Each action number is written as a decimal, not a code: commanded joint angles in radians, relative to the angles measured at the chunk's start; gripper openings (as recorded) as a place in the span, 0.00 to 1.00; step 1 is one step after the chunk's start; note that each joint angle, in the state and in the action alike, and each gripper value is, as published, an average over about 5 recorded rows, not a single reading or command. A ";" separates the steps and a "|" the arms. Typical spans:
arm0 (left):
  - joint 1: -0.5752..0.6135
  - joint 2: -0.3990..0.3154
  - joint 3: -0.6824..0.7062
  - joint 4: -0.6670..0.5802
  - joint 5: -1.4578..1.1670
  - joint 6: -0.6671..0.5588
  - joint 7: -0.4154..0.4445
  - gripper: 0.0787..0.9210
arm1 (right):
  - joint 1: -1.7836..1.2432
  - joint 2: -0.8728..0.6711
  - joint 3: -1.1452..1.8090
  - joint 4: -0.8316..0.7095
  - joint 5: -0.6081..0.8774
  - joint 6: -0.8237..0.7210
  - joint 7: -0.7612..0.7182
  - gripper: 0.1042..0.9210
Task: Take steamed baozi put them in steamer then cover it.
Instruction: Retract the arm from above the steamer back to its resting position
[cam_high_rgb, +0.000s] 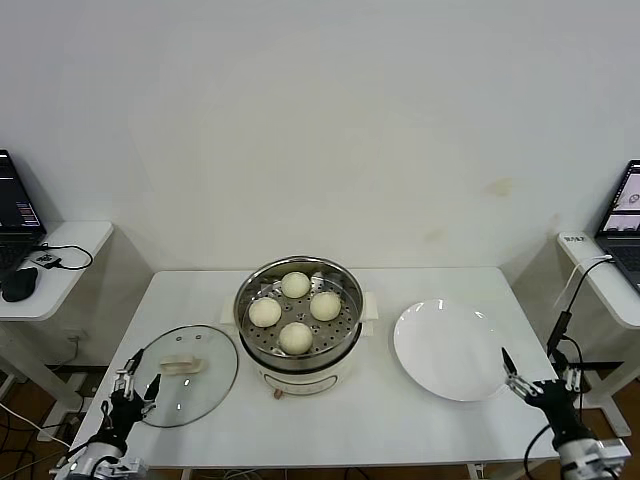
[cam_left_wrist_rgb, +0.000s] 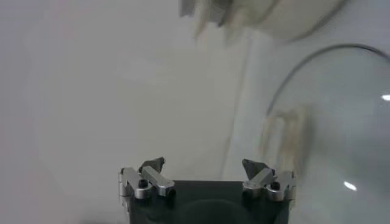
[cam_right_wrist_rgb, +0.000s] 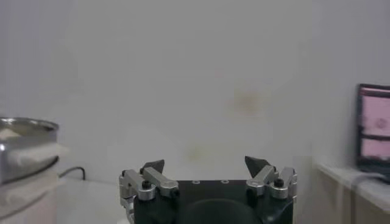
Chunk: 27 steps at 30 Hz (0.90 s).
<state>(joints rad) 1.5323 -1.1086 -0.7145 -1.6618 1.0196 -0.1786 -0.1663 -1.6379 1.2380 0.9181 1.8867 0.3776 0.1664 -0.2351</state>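
All four small, smooth, cream-white steamed baozi (cam_high_rgb: 295, 311) sit on the perforated tray inside the round, shiny stainless-steel steamer (cam_high_rgb: 345, 335), spaced in a loose ring — apart from each other, which suits steaming and shows the loading part of the task looks finished. The steamer stands near the middle of the white worktop (cam_high_rgb: 420, 425).

The round clear glass cover with its metal rim and cream-white bar handle (cam_high_rgb: 188, 374) lies flat on the worktop, just beside the steamer on the robot's left, handle facing up. That puts it ready for a straight pick by the bar, and it is the one thing not yet where the task wants it.

The left gripper (cam_high_rgb: 130, 392) hangs low at the near left corner of the worktop, close to the cover's edge, its jaws spread wide and holding nothing — by my judgement the natural arm for the lift. The right gripper (cam_high_rgb: 521, 383) waits at the near right corner, jaws likewise apart and empty, near the flat white round plate (cam_high_rgb: 452, 350), which lies bare.
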 joint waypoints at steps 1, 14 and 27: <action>-0.073 0.018 0.059 0.077 0.159 -0.005 0.015 0.88 | -0.078 0.047 0.064 0.007 -0.012 0.018 -0.006 0.88; -0.231 0.011 0.111 0.172 0.159 -0.002 0.022 0.88 | -0.092 0.063 0.058 0.006 -0.031 0.017 -0.019 0.88; -0.324 0.016 0.145 0.295 0.155 -0.002 0.018 0.88 | -0.098 0.073 0.048 -0.001 -0.051 0.019 -0.028 0.88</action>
<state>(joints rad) 1.2787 -1.0958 -0.5866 -1.4483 1.1625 -0.1801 -0.1481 -1.7285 1.3057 0.9629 1.8881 0.3337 0.1835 -0.2622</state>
